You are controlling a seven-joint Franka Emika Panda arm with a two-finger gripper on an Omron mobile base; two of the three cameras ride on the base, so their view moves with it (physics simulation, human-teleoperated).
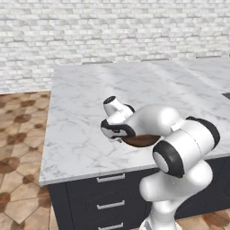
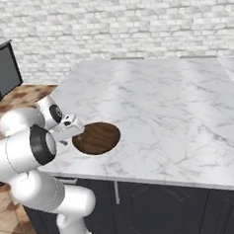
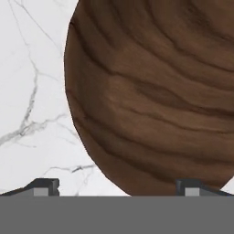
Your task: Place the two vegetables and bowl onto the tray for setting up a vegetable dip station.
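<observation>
One thing sits on the marble surface [image 2: 178, 110] near the robot: the brown wood tray [image 2: 96, 137], close to the front edge. No carrot, cucumber or bowl to be seen from here, so can't tell where they are.

Step in hand, I think: hand over the tray's edge, w/ nothing picked up yet. The hand [image 3: 118, 186] is wide open and empty. In the hand view its two tips sit at the bottom, one over bare marble, one over the tray's edge, so the rim lies between them.

Next move prob: go down so one tip is inside the rim & one outside, then squeeze. Rim is thin & curved, so it could slip.

Arm pose: bent low and folded in front of the base, wrist over the tray's left side, hand pointing down at it.
</observation>
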